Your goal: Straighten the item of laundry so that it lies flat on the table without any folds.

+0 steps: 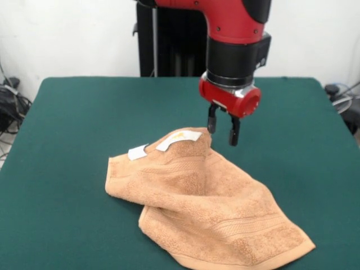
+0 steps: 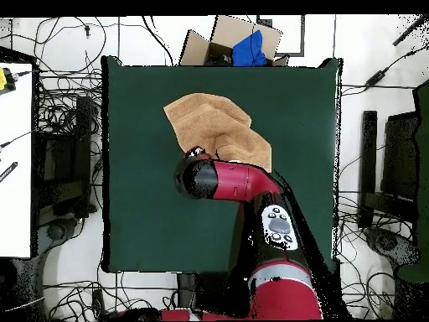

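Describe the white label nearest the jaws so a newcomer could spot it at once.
Start at the green table, then find the rumpled orange-tan towel lying on it. At the towel's raised far corner, just beside the gripper, sits the larger white label; unlike the smaller plain tag beside it, it carries a yellowish mark.

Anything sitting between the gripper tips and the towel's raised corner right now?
Nothing: in the front view the open gripper hangs right beside the towel at its raised, tagged corner, both fingers clear of the fold, only green table behind.
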Robot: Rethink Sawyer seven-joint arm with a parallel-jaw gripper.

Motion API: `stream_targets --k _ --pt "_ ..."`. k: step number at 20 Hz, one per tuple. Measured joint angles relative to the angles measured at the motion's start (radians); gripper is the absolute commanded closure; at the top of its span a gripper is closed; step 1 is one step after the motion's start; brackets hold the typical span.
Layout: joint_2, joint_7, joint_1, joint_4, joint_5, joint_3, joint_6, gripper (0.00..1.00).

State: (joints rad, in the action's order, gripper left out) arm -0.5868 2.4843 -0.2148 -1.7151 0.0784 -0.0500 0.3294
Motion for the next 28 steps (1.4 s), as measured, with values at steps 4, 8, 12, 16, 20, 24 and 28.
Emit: stream_targets --k 4,8,12,16,20,24,28 --pt "0.023 0.000 0.017 0.007 0.000 0.002 0.000 0.00" --pt "0.066 0.000 0.023 0.024 0.000 0.003 -0.001 0.00" --pt "0.108 0.000 0.023 0.046 0.000 0.007 -0.014 0.00" --pt "0.156 0.000 0.029 0.070 0.000 0.017 -0.046 0.00" --pt "0.201 0.000 0.047 0.083 -0.001 0.051 -0.097 0.00" --pt "0.208 0.000 0.063 0.083 -0.001 0.070 -0.129 0.00" --pt "0.209 0.000 0.069 0.084 -0.001 0.075 -0.132 0.00"
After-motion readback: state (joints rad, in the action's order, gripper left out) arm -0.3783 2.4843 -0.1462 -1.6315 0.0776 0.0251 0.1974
